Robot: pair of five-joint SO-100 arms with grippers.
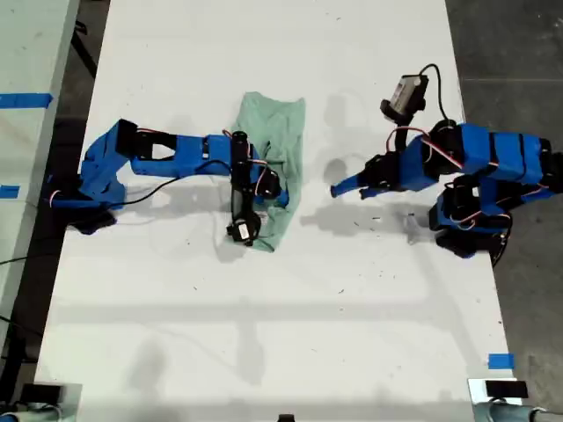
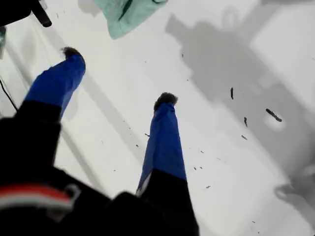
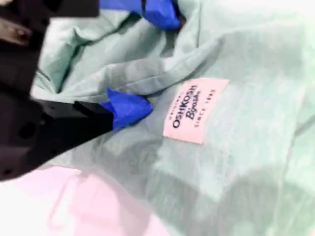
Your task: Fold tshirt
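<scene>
The tshirt (image 1: 273,167) lies bunched in a narrow strip near the middle of the white counter (image 1: 264,334), toward its far edge in the exterior view. My second end effector (image 3: 147,54) sits on the cloth beside the white label (image 3: 196,110), its blue fingers apart with a ridge of fabric gathered between them, probably to lift a fold. My first end effector (image 2: 118,78) hangs spread wide and empty over bare counter, clear of the shirt.
</scene>
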